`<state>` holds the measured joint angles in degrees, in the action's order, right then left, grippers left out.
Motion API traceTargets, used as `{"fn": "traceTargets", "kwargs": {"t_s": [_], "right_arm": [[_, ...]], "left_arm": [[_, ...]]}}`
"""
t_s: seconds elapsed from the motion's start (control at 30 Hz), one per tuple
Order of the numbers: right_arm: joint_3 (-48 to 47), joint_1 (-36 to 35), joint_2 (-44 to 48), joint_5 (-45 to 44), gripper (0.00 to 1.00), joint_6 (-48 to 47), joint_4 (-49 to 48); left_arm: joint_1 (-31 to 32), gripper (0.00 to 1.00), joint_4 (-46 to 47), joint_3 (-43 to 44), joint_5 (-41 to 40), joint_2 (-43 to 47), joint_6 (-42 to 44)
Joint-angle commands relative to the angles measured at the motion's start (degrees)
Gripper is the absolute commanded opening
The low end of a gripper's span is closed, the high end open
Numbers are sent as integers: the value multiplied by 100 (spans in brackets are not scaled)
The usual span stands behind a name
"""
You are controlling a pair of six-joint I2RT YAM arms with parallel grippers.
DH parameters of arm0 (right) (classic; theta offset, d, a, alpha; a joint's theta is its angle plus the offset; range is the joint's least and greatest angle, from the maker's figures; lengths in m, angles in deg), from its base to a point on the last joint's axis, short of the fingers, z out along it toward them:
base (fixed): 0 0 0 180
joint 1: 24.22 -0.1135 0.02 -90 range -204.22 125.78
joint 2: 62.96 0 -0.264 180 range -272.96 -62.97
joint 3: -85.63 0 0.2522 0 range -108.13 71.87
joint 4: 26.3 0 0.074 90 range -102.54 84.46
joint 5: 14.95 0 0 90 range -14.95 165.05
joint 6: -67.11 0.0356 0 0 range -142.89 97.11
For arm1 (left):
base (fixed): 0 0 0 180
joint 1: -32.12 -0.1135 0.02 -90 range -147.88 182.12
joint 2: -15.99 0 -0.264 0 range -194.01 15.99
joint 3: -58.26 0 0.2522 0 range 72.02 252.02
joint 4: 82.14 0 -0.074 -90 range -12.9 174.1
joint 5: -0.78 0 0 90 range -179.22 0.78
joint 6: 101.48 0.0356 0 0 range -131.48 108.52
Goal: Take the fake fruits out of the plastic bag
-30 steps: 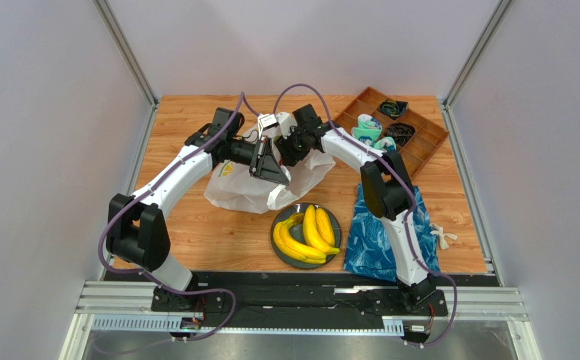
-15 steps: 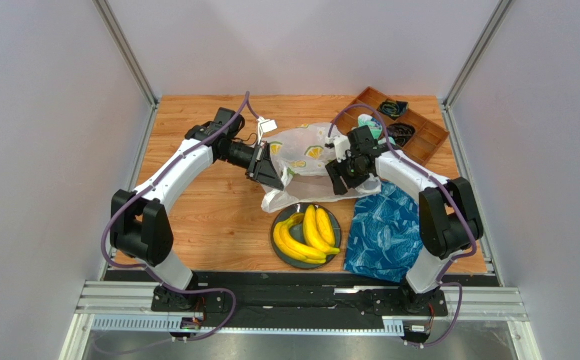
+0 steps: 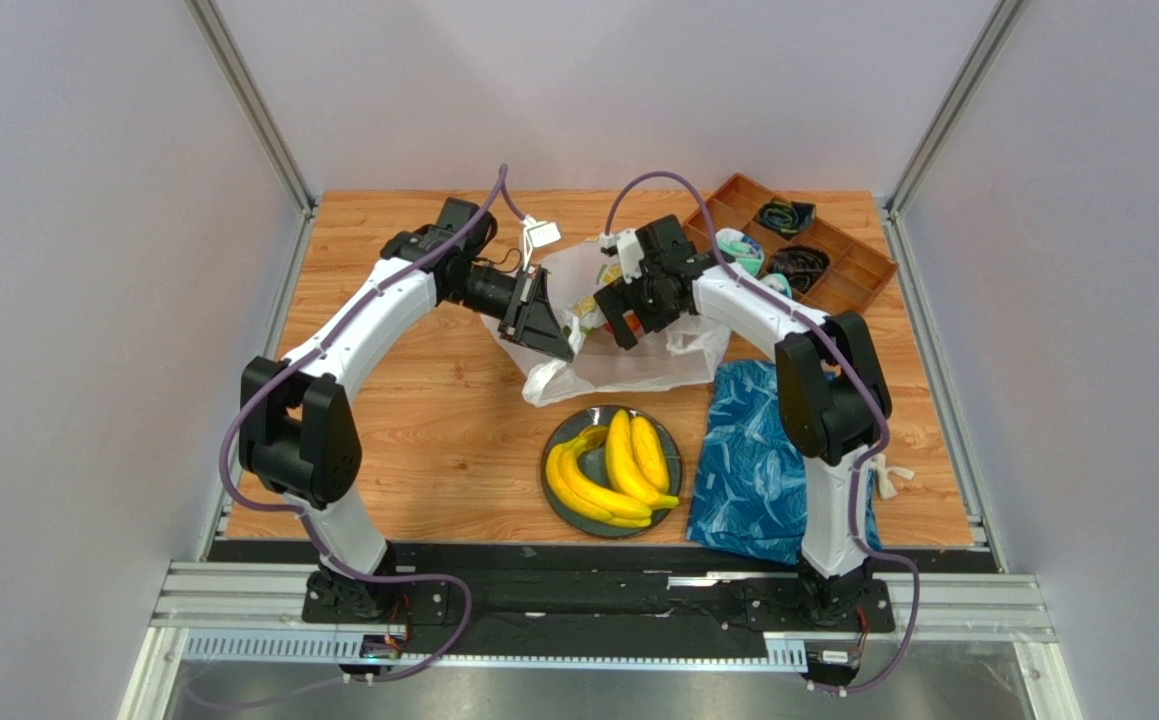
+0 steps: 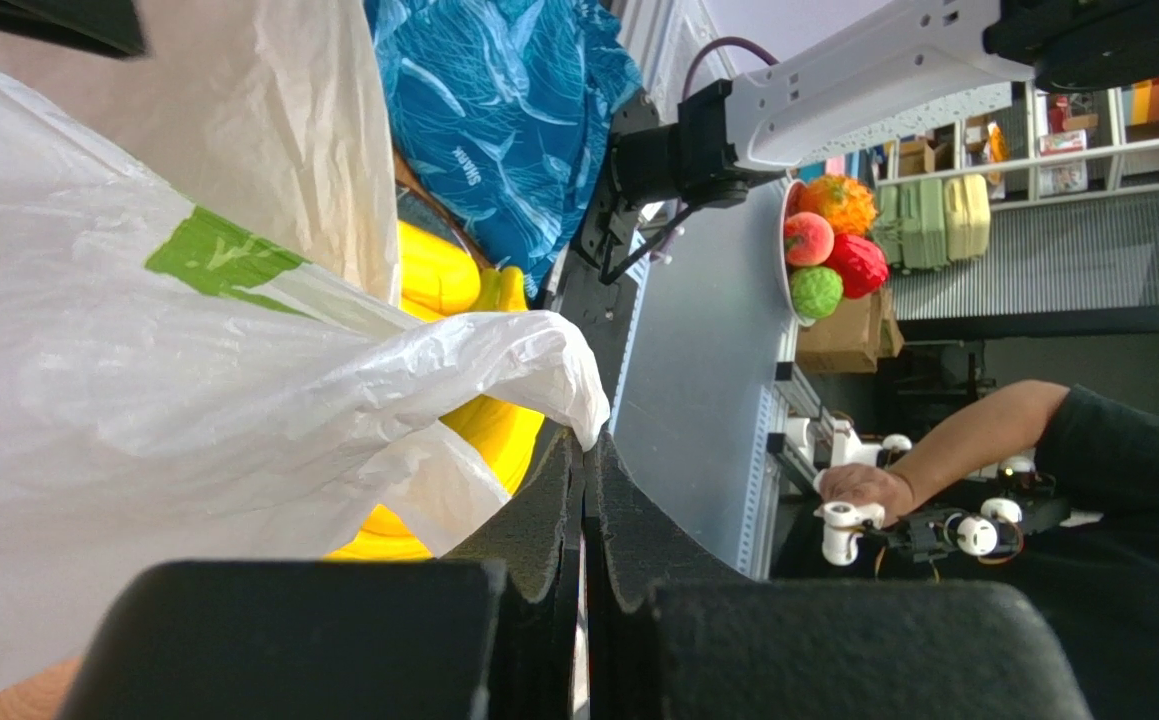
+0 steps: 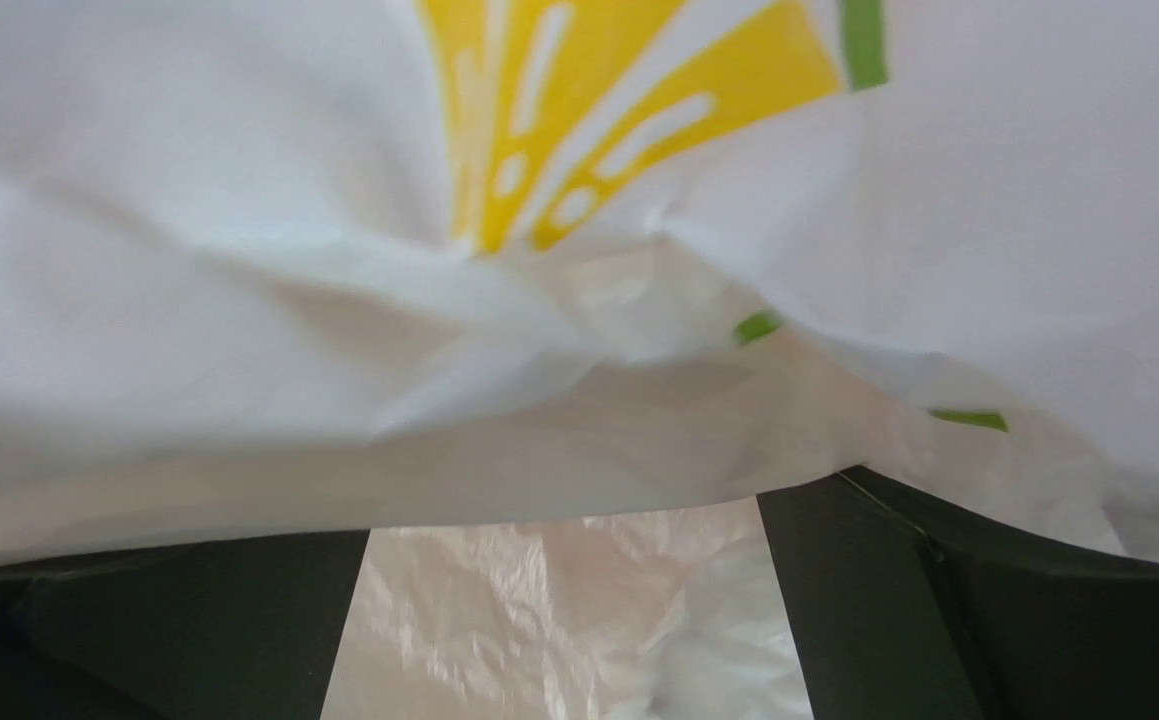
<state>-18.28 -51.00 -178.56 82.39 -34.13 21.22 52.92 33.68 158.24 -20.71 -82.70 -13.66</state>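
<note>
The white plastic bag [image 3: 657, 342] with lemon prints lies crumpled at the table's middle back. My left gripper [image 3: 552, 333] is shut on its edge, and in the left wrist view the jaws [image 4: 588, 450] pinch a fold of the bag [image 4: 165, 390]. My right gripper [image 3: 617, 318] is at the bag's mouth. In the right wrist view it [image 5: 563, 630] is wide open, with only bag film [image 5: 600, 300] over and between its fingers. Two yellow banana bunches [image 3: 611, 462] lie on a dark plate [image 3: 666, 435] in front of the bag. Other fruit shows in a bowl beyond the table.
A blue patterned cloth [image 3: 766, 458] lies right of the plate. A wooden compartment tray [image 3: 850, 294] with teal-and-white socks [image 3: 737, 252] and dark items stands at the back right. A small white piece [image 3: 886, 474] lies at the right edge.
My right arm swung out to the bag's front right, then back up to the bag's mouth. The bag was dragged and reshaped. My left gripper kept its hold and shifted slightly back.
</note>
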Motion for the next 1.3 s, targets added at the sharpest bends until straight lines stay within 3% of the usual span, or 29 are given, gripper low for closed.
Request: {"fn": "traceTargets", "kwargs": {"t_s": [0.0,0.47,0.53,0.7,0.83,0.93,1.03,1.07,1.2,1.27], "right_arm": [[-863,51,-393,-496,100,61,-142],[-2743,86,-2017,531,100,149,70],[-3446,77,-2396,725,100,158,280],[-3642,165,-2706,1647,80,306,-674],[-3642,296,-2662,1789,58,606,-959],[-3256,419,-2234,1378,52,352,-635],[-1660,787,-1373,692,54,289,-450],[-637,911,-648,647,54,307,-371],[1476,1579,1570,489,56,62,443],[1833,1642,2231,654,58,-316,789]], "left_arm": [[-23,0,49,97,215,-9,138],[-5,0,251,115,373,-185,-64],[-5,0,277,54,365,-194,-72],[21,0,295,-61,251,-159,-73],[30,0,137,-17,84,-124,111],[21,0,-134,114,-65,-97,383],[12,0,-530,229,-320,-36,778],[12,0,-653,220,-416,51,858],[21,0,-716,98,-181,420,947],[56,0,-629,10,-23,657,903]]}}
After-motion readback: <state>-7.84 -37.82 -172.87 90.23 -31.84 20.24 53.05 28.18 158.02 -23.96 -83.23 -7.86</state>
